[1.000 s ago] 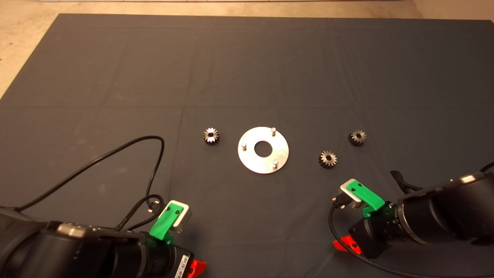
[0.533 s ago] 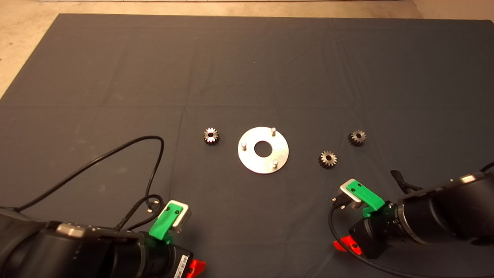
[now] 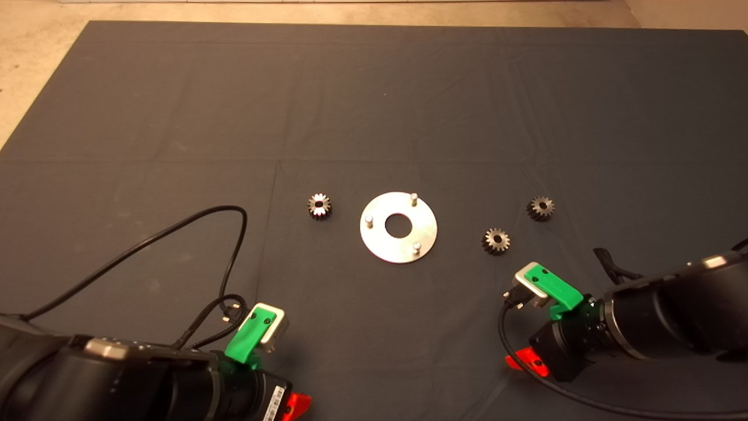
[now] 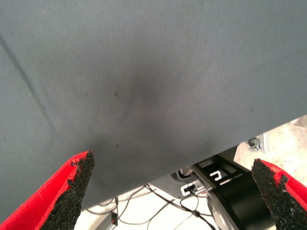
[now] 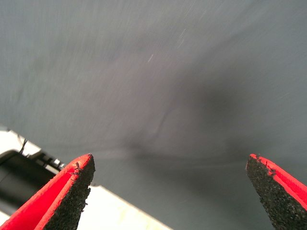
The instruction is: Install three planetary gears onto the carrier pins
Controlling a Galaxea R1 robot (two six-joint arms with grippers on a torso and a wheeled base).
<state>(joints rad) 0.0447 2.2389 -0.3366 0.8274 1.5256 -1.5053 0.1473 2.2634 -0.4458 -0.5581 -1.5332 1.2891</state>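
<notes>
A shiny round disc (image 3: 398, 227) with a central hole lies mid-mat, and three silver carrier pins (image 3: 414, 199) (image 3: 369, 221) (image 3: 416, 247) stand bare on it. Three planetary gears lie flat on the mat: one (image 3: 319, 206) left of the disc, two (image 3: 495, 241) (image 3: 540, 208) to its right. My left gripper (image 3: 298, 404) sits at the lower left edge, far from the parts, open (image 4: 171, 165) over bare mat. My right gripper (image 3: 524, 362) hangs at the lower right, nearer than the closest gear, open (image 5: 170, 163) with nothing between its fingers.
A black cable (image 3: 234, 234) loops over the mat from the left arm toward the left gear. The dark mat (image 3: 374, 105) stretches well beyond the parts, with beige floor (image 3: 35, 70) at the far left. The left wrist view shows the mat's near edge with the robot base (image 4: 230, 191) below.
The right arm has shifted slightly away from the near edge, toward the two right-hand gears. The left arm, gears and disc have not moved.
</notes>
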